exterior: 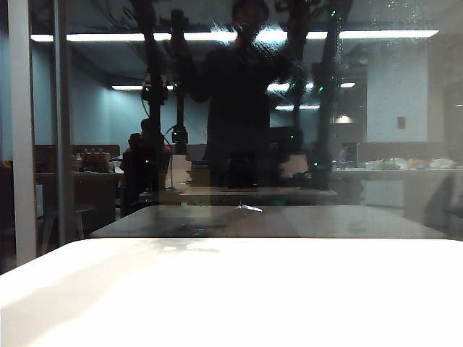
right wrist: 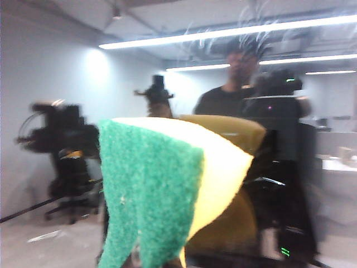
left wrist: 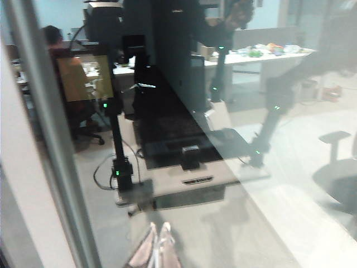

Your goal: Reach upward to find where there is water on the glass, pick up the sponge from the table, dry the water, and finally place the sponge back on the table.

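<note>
The sponge [right wrist: 167, 190], yellow foam with a green scouring layer, fills the right wrist view, bent and pinched from below. My right gripper is shut on it, with its fingers hidden behind the foam. The sponge is held up close to the glass [right wrist: 50, 84], which mirrors its yellow side. Thin water trails [right wrist: 251, 25] glint across the light strip. In the exterior view, hazy water smears [exterior: 253, 35] and droplets [exterior: 405, 14] mark the upper glass [exterior: 398, 94], above the white table [exterior: 231, 303]. My left gripper [left wrist: 159, 226] is shut and empty, pointing at the pane.
A grey vertical frame bar [exterior: 64, 123] stands at the pane's left, also seen as the frame bar [left wrist: 50, 145] in the left wrist view. The glass mirrors a person, dark arms and a brownish tabletop [exterior: 268, 220]. The real right arm doesn't show in the exterior view.
</note>
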`<state>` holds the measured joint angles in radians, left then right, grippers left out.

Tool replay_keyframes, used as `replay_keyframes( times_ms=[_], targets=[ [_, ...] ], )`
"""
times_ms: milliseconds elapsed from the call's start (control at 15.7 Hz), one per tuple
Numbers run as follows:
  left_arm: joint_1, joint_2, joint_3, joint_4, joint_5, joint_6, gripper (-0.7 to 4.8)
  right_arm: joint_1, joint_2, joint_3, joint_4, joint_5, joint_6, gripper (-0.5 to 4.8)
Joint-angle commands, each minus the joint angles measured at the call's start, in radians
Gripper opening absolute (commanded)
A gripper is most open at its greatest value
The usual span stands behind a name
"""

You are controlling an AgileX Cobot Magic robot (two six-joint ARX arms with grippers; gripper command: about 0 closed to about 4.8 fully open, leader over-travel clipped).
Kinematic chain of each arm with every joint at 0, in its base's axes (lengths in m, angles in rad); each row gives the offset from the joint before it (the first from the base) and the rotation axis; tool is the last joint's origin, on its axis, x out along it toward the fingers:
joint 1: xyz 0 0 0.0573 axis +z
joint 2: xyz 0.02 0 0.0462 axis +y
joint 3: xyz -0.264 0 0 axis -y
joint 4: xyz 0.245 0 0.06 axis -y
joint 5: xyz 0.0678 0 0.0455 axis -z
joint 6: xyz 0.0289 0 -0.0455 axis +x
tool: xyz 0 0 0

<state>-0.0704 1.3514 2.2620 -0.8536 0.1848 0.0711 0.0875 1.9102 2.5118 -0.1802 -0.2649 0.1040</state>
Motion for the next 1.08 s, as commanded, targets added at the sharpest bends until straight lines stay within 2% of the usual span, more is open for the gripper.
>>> replay_keyframes(
  times_ms=[64,319,510,638,829,1085],
  targets=[
    [0.0,-0.005,0.005,0.001,0.003,0.001,-0.04,-0.006,0.034,0.005,0.054,-0.002,0.006,-0.08],
    [0.0,-0.005,0.005,0.002,0.004,0.001,-0.04,-0.032,0.062,0.005,0.078,0.0,0.007,-0.08],
    [0.0,-0.005,0.005,0.003,0.191,0.008,-0.05,-0.083,0.062,0.005,0.088,-0.002,0.031,-0.08],
    [0.0,-0.005,0.005,0.003,0.252,0.007,-0.05,-0.112,0.062,0.005,0.088,-0.003,0.037,-0.08],
    [0.0,-0.005,0.005,0.005,0.268,0.007,-0.05,-0.172,0.061,0.006,0.096,-0.003,0.049,-0.08],
    [0.0,-0.005,0.005,0.005,0.268,0.007,-0.05,-0.31,0.061,0.006,0.107,-0.003,0.097,-0.08]
  ],
)
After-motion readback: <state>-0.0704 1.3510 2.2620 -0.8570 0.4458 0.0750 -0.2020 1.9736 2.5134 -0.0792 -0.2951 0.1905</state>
